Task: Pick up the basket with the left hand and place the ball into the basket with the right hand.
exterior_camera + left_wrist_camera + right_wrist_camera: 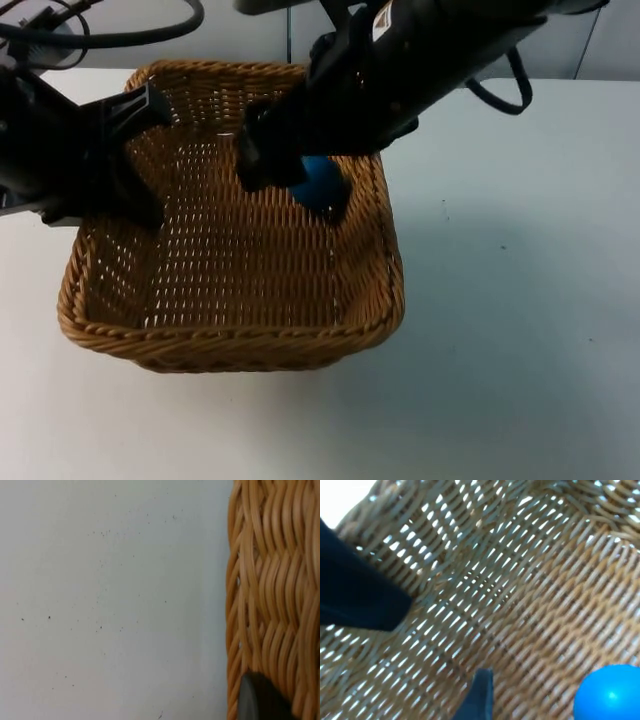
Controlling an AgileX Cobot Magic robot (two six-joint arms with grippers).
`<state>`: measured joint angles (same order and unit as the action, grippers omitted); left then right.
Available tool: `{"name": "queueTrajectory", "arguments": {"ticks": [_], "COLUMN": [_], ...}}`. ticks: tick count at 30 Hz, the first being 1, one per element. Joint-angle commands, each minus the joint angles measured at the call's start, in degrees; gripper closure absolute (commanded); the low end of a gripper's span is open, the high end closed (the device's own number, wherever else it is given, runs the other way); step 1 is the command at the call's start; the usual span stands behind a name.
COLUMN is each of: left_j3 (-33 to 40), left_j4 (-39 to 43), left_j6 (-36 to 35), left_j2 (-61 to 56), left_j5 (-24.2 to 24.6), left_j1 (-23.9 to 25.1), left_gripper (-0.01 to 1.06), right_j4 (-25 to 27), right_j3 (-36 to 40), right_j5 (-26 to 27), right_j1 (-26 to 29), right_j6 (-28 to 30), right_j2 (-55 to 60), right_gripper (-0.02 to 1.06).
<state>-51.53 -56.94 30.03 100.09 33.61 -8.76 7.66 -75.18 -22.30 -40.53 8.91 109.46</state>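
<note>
**Ball over the basket floor, basket held at its left wall**

My right hand (300, 180) hangs inside the basket (230, 330), low over the far right part of its woven floor. The blue ball (322, 183) sits just beside its fingertips, but I cannot tell whether my fingers are closed on it or have let it go, nor whether it rests on the weave. In my right wrist view the ball (610, 692) lies close over the wicker. My left hand (120, 150) is at the basket's far left wall, a finger on each side of the rim, apparently clamped on it; the wrist view shows wicker (275, 595) against the fingertip.

Risks, as I judge them: if the ball drops from height it may bounce or roll across the floor; if my left grip slips, the basket tilts and the ball runs to the near wall; lifting my right hand carelessly could snag the right rim.

Count: one basket, one ball, two hands, one white table (520, 300).
</note>
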Motion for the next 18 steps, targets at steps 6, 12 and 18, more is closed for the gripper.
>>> {"name": "queueTrajectory", "arguments": {"ticks": [6,12,18], "left_j3": [-0.2,-0.2,-0.2], "left_j4": [-1.4,-1.4,-1.4], "left_j6": [-0.6,-0.6,-0.6], "left_j2": [-1.0,-1.0,-1.0], "left_j5": [0.7,0.7,0.3], "left_j1": [0.0,0.0,0.0], "left_gripper": [1.05,1.05,1.05], "right_j4": [-2.6,-4.4,-6.5], "right_j3": [-0.4,-0.4,-0.4], "right_j5": [-4.4,-7.8,-10.7], "right_j1": [0.2,0.5,0.7], "right_j6": [0.1,0.1,0.2], "right_j2": [-5.4,-8.9,-11.3], "right_gripper": [0.23,0.23,0.23]}}
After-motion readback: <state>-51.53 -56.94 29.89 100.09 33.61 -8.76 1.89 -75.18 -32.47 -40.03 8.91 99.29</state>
